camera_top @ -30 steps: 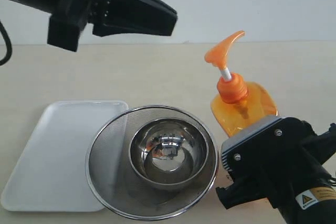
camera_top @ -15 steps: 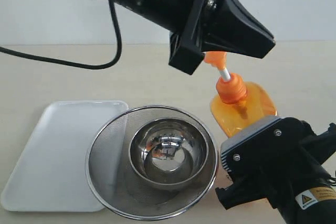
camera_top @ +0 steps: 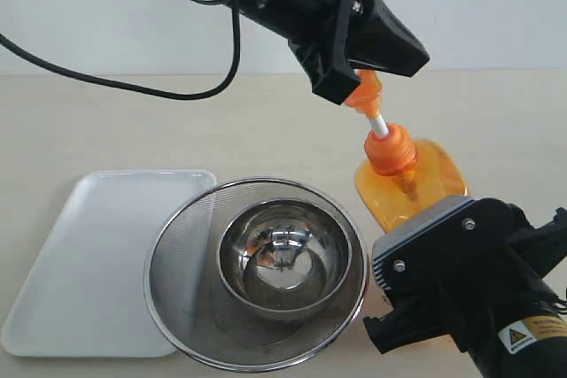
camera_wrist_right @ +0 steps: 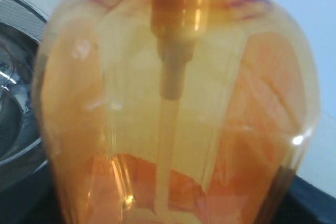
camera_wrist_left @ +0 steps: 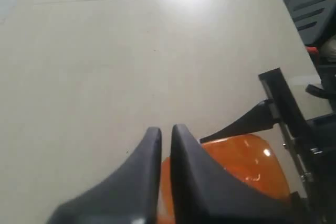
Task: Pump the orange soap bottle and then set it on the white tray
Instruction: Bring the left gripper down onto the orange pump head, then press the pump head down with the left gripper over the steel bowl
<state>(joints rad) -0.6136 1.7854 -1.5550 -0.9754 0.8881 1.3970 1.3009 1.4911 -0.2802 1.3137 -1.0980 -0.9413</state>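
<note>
Nearest us, the right end effector (camera_top: 430, 223) grips the lower body of the bottle (camera_top: 409, 181). In the right wrist view dark fingers sit against both flanks of it, so we judge the grip firm, opened only to the bottle's width. The bottle stands at the right of the counter (camera_top: 177, 121), leaning slightly, just beside the strainer (camera_top: 177, 307) that holds a steel bowl (camera_top: 248, 289). The tray (camera_top: 80, 254) lies to the left, bare, its edge tucked under the strainer rim; the bottle is well apart from it.

Further back, the left end effector (camera_wrist_left: 165, 132) lies over the pump head (camera_top: 365, 92). Its fingers are drawn nearly together, with only a slit between them, and grasp nothing. The white stem (camera_top: 379, 124) shows in full, so we judge the pump not yet pressed.

Recommendation for the pumping step: press along the line of the stem, not plumb, since the bottle leans. Bear on the broad part of the head, not the spout tip, where the fingers could slide off. The right grip should hold firm.
</note>
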